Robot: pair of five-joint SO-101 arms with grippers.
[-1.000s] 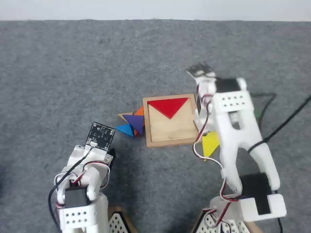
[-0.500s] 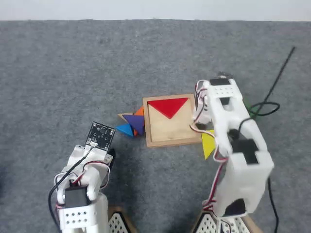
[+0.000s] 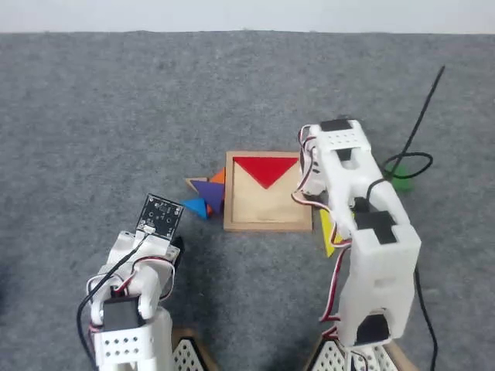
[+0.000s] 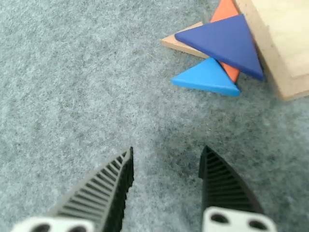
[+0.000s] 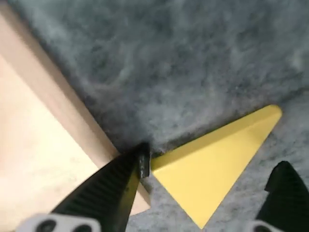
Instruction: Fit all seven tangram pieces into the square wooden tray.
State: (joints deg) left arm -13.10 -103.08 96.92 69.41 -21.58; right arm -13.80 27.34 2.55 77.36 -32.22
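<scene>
The square wooden tray (image 3: 267, 226) lies mid-table with a red triangle (image 3: 267, 168) set in its far part. Against its left side lie a purple triangle (image 3: 210, 193), a blue triangle (image 3: 197, 207), an orange piece (image 3: 221, 176) and a wood-coloured piece (image 3: 195, 184). In the left wrist view the purple triangle (image 4: 222, 41) overlaps the orange piece (image 4: 224, 9). My left gripper (image 4: 166, 159) hangs open over bare carpet short of them. My right gripper (image 5: 207, 169) is open astride the yellow triangle (image 5: 212, 169), one finger (image 5: 128, 176) against the tray's corner (image 5: 38, 145).
A green piece (image 3: 400, 182) and a black cable (image 3: 418, 131) lie right of the right arm (image 3: 348, 178), which covers much of the yellow triangle (image 3: 326, 232). Grey carpet stretches around; a pale wall edge runs along the far side.
The right arm has swung round and come down beside the tray's right edge. The tray has slid a little to the left, nudging the pieces there. The left arm has stayed still.
</scene>
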